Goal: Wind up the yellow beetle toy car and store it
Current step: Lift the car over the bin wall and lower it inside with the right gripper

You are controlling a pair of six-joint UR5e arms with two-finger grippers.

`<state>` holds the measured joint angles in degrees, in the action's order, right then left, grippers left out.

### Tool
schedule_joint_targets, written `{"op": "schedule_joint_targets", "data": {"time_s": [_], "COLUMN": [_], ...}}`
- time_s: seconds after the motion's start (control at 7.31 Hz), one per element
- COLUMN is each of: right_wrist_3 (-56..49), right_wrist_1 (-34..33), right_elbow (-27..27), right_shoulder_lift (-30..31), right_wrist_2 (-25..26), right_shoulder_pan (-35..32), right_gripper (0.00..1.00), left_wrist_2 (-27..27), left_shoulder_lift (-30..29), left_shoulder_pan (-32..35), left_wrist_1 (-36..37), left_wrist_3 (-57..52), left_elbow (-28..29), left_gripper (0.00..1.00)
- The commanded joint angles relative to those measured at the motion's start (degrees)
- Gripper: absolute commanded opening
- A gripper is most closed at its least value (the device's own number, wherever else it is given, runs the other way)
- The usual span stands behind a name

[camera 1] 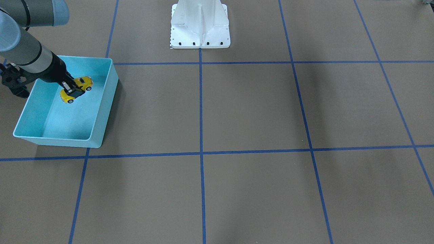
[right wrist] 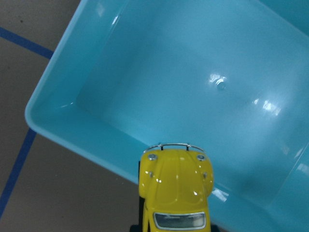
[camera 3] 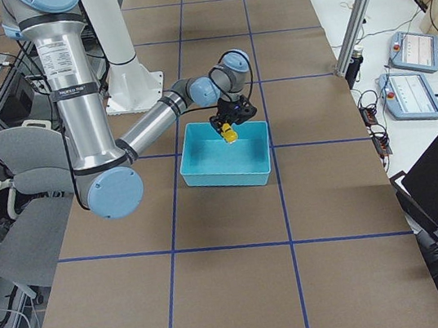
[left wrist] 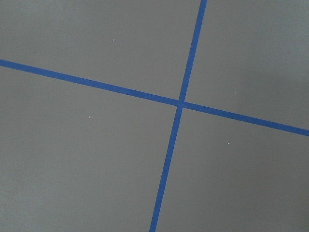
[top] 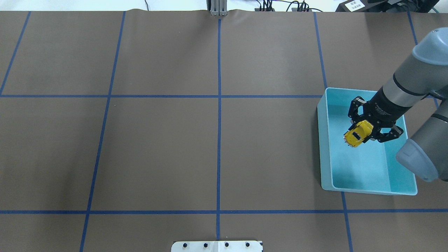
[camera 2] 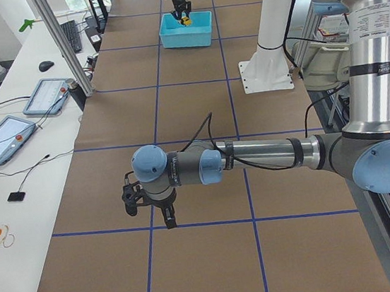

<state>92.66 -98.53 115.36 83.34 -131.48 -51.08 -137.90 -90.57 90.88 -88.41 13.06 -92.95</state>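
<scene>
The yellow beetle toy car (camera 1: 77, 89) is held in my right gripper (camera 1: 72, 88), which is shut on its sides. It hangs over the inside of the light blue bin (camera 1: 101, 112), and it does not touch the floor. In the overhead view the car (top: 357, 134) sits between the fingers of the right gripper (top: 364, 132), over the bin (top: 323, 147). The right wrist view shows the car's front (right wrist: 176, 186) above the bin's wall (right wrist: 91, 137). My left gripper (camera 2: 150, 212) shows only in the exterior left view, low over the table, and I cannot tell whether it is open or shut.
The white robot base (camera 1: 200, 27) stands at the table's middle edge. Blue tape lines (left wrist: 179, 103) cross the brown table cover. Tablets (camera 2: 5, 138) and cables lie on the side bench, and an operator sits there.
</scene>
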Motion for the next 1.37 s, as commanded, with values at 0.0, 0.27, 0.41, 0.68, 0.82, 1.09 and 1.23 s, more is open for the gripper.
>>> {"op": "schedule_joint_targets", "data": {"time_s": [0.0, 0.27, 0.41, 0.68, 0.82, 1.09, 1.23], "right_wrist_3": [-17.3, -27.2, -30.7, -31.0, -30.3, -30.4, -30.0], "right_wrist_1": [0.1, 0.7, 1.2, 5.2, 11.7, 18.3, 20.5], "right_elbow": [1.0, -0.6, -2.4, -3.7, -6.5, -8.2, -9.1], "right_shoulder_lift": [4.4, 5.6, 4.9, 3.9, 4.2, 6.7, 6.7], "right_wrist_2": [1.8, 7.4, 9.1, 11.2, 11.4, 12.2, 12.3], "right_shoulder_pan": [0.0, 1.9, 2.6, 5.4, 5.6, 5.7, 5.9], "right_gripper": [0.00, 0.00, 0.00, 0.00, 0.00, 0.00, 0.00], "left_wrist_2": [0.0, -0.1, -0.1, 0.0, 0.0, 0.0, 0.0], "left_shoulder_lift": [-0.1, 0.0, 0.0, 0.0, 0.0, 0.0, 0.0], "left_shoulder_pan": [0.0, 0.0, 0.0, 0.0, 0.0, 0.0, 0.0], "left_wrist_1": [-0.1, -0.1, -0.1, -0.1, -0.1, -0.1, -0.2], "left_wrist_3": [-0.1, -0.1, -0.1, -0.1, -0.1, 0.0, 0.1], "left_elbow": [0.3, 0.4, 0.4, 0.4, 0.4, 0.6, 0.6], "left_gripper": [1.00, 1.00, 1.00, 1.00, 1.00, 1.00, 1.00]}}
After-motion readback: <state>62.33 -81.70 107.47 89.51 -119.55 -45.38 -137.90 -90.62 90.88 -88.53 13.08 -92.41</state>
